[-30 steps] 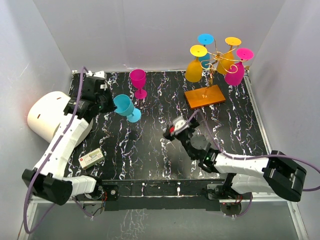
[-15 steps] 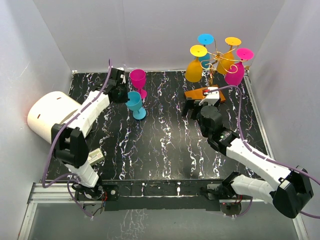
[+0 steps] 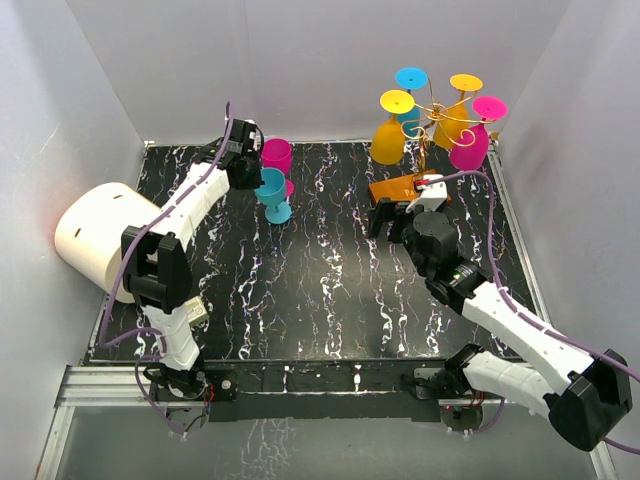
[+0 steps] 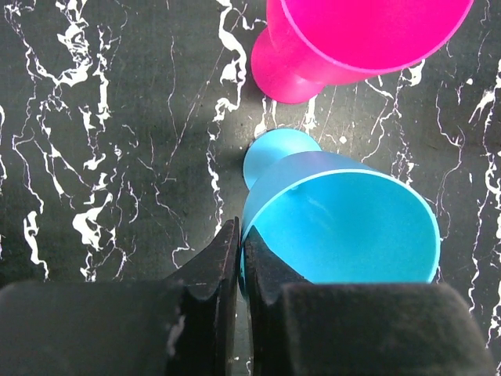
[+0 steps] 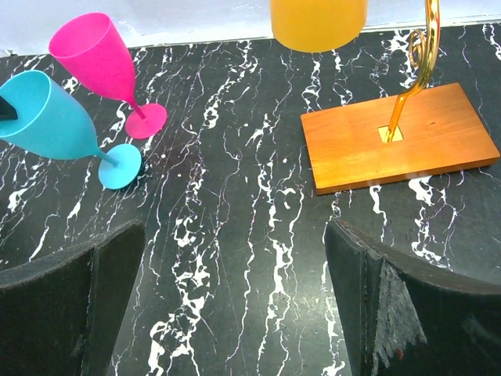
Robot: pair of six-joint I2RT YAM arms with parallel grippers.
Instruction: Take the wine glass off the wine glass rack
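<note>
The wine glass rack [image 3: 432,112], gold wire on an orange base [image 3: 410,189], stands at the back right with several orange, blue and pink glasses hanging upside down. My left gripper [image 3: 254,177] is shut on the rim of a blue wine glass [image 3: 271,192], which leans beside an upright pink glass [image 3: 277,158]. In the left wrist view my fingers [image 4: 227,251] pinch the blue rim [image 4: 337,219]. My right gripper [image 3: 392,217] is open and empty just in front of the base [image 5: 399,137]; the gold post [image 5: 407,82] and one orange glass [image 5: 317,22] show above.
A white cylinder [image 3: 95,232] lies at the left edge. A small white box [image 3: 192,312] sits near the left arm's base. White walls close in the back and both sides. The right wrist view shows the blue glass [image 5: 47,117] and pink glass [image 5: 94,51] at far left.
My left arm has carried the blue glass toward the back, next to the pink glass. My right gripper has moved from mid-table up to the rack's base.
</note>
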